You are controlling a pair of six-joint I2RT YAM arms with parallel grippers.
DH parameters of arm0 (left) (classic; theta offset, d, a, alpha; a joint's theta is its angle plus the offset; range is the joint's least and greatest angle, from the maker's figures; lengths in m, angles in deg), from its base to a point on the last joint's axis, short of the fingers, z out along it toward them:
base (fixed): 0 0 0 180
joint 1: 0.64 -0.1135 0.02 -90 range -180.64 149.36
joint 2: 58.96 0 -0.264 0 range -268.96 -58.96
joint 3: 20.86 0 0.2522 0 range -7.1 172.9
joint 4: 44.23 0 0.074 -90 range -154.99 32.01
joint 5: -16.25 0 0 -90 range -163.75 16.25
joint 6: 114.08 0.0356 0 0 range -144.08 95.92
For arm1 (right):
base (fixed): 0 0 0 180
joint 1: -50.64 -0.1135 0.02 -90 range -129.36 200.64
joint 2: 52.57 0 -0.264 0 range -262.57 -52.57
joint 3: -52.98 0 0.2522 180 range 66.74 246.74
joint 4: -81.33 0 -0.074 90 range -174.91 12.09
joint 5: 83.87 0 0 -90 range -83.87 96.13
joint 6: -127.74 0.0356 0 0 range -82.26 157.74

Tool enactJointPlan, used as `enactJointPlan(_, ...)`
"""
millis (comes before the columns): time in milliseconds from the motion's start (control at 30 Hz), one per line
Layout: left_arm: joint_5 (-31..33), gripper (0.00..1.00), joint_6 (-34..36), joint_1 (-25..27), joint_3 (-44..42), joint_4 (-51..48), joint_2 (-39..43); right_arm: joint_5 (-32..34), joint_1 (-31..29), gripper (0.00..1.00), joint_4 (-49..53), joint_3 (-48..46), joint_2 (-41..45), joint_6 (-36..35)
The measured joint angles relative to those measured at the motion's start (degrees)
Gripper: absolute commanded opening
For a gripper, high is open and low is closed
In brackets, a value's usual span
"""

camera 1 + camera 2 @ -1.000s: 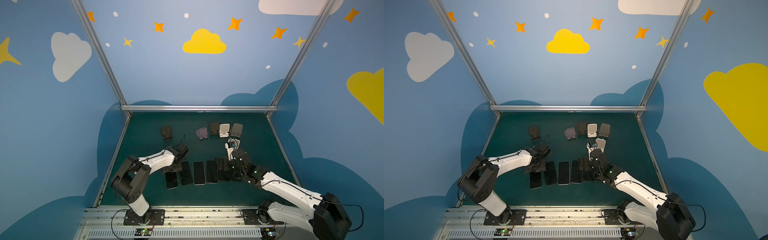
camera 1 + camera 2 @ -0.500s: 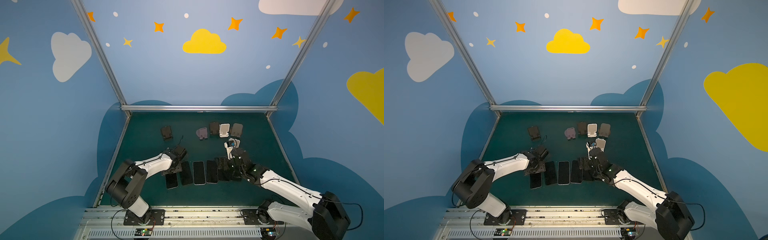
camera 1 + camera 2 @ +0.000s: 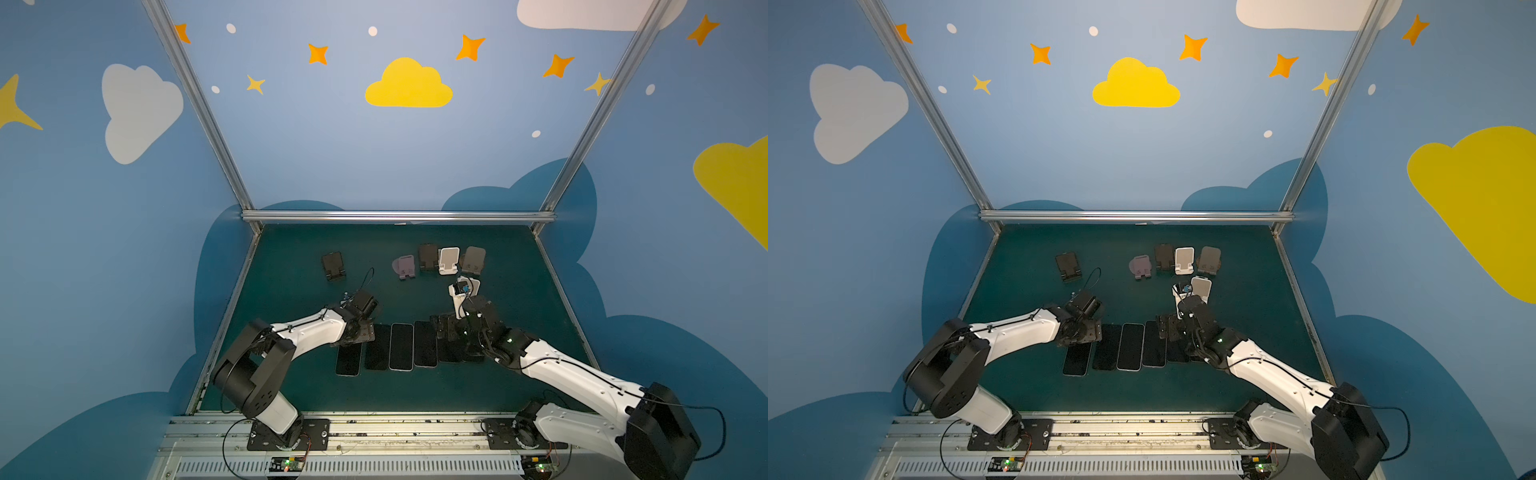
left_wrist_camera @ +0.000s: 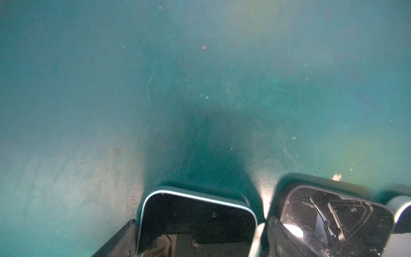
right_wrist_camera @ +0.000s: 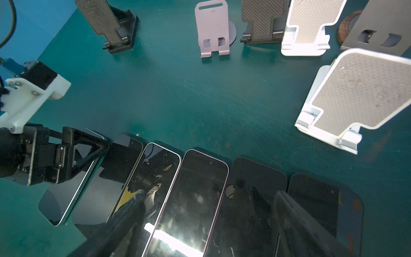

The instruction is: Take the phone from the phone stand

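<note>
Several dark phones lie flat in a row on the green mat [image 3: 291, 374]. The leftmost phone [image 3: 348, 360] [image 4: 195, 220] has its far end between the fingers [image 4: 121, 240] of my left gripper [image 3: 358, 332] [image 4: 195, 244], which stands open and low over it. My right gripper [image 3: 451, 332] [image 5: 211, 233] hangs open above the phones at the right end of the row, holding nothing. The phone stands at the back are all bare, among them a black stand [image 3: 332, 264] and a purple stand [image 3: 404, 267].
More bare stands sit at the back right: a dark one [image 3: 428, 257], a white one [image 3: 449, 259], a grey one [image 3: 473, 259]. Another white stand [image 5: 355, 93] is close behind my right wrist. Blue walls enclose the mat on three sides.
My left gripper's jaws have spread apart around the leftmost phone, which stays flat on the mat. The left elbow has dropped slightly. The right arm has barely moved.
</note>
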Motion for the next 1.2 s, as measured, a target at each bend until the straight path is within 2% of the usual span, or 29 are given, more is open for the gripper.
enactJointPlan(200,0.6,1.00,0.3,0.3,0.3,-2.5,2.0,0.0,0.0,0.91,0.1,0.0,0.0,0.0)
enactJointPlan(500,4.7,1.00,1.2,0.6,10.6,-9.6,11.5,1.9,0.0,0.90,1.4,0.2,0.8,0.7)
enactJointPlan(633,6.4,1.00,2.1,0.6,14.4,-10.5,19.9,6.8,0.0,0.90,1.6,-0.8,6.5,1.1)
enactJointPlan(767,5.5,1.00,1.5,0.7,13.7,-7.4,31.8,10.8,0.0,0.91,-0.3,-2.0,16.5,-4.5)
enactJointPlan(867,7.5,1.00,1.5,1.0,10.0,-1.4,40.9,13.2,0.0,0.91,-4.2,-1.1,22.4,-8.1)
enactJointPlan(1000,17.7,1.00,3.1,1.1,2.2,6.9,48.0,17.7,0.2,0.91,-9.3,1.4,23.1,-12.3)
enactJointPlan(1100,23.9,1.00,12.3,0.9,-7.7,17.4,51.3,23.0,0.6,0.91,-8.7,4.1,20.0,-13.4)
enactJointPlan(1200,25.7,1.00,23.6,-1.0,-19.8,30.9,53.5,26.3,1.9,0.91,-9.8,4.0,18.1,-17.7)
